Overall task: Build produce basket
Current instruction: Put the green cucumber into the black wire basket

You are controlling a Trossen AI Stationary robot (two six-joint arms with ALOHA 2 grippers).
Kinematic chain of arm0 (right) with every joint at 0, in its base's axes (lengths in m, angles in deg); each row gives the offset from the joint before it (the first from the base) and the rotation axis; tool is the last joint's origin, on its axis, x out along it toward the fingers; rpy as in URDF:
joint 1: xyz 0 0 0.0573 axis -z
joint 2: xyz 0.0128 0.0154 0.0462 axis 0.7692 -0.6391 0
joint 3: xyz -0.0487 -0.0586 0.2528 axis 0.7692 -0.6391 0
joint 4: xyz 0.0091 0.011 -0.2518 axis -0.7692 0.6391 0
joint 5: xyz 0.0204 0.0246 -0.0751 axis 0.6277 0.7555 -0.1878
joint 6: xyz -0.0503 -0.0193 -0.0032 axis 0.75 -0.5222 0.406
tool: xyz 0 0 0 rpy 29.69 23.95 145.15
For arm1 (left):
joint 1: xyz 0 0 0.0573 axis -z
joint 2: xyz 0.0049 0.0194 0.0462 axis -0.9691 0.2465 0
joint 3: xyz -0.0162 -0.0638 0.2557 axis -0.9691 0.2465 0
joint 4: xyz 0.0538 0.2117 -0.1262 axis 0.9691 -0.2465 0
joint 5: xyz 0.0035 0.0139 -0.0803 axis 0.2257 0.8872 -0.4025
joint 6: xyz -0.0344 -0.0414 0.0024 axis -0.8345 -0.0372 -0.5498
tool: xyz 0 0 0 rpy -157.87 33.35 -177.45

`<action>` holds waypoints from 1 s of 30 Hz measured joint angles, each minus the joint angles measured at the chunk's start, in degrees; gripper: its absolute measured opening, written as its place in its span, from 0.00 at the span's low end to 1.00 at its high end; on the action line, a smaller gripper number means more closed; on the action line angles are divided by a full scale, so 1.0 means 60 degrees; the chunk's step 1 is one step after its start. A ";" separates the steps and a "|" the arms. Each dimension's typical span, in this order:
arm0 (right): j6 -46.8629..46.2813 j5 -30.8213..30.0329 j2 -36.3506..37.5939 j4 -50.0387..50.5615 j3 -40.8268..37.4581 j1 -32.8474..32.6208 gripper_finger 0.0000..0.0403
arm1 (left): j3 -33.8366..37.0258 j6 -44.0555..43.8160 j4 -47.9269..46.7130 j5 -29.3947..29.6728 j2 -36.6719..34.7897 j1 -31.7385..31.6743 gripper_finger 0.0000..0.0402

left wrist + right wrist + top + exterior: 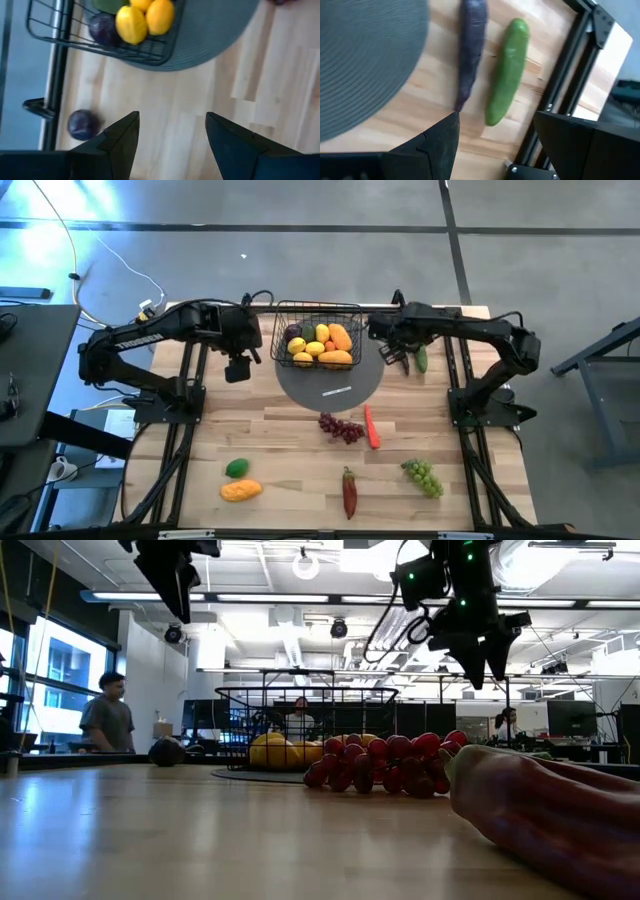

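We find the basket (pixel 318 340) on the grey mat (pixel 330 385), part-filled; right gripper (pixel 495 145) hangs open over the cucumber (pixel 506 70) (presumably next), left gripper (pixel 172 145) empty, parted.

The basket (pixel 317 332) stands on the round mat (pixel 330 385) at the far middle of the counter (pixel 280 450), with lemons (pixel 309 350) and other produce in it. The left pincer (pixel 240 352) hangs just left of the basket, above a plum (pixel 81 124) lying on the counter; the right pincer (pixel 392 352) hangs just right of it, over a cucumber (pixel 506 70). Nearer the front lie a grape bunch (pixel 341 427), a carrot (pixel 372 427), a pepper (pixel 349 491), more grapes (pixel 423 476) to the right and a mango (pixel 241 490) to the left.
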 joint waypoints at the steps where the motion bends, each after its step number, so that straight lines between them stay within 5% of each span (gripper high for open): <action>1: 0.0061 -0.0004 -0.0002 0.0009 0.0000 0.0195 0.60 | 0.0000 0.0139 0.0024 0.0009 0.0000 -0.0135 0.54; 30: 0.2026 0.0953 -0.0122 -0.1808 -0.0029 0.4576 0.60 | 0.0000 0.0772 0.1153 -0.0076 0.0004 -0.2323 0.54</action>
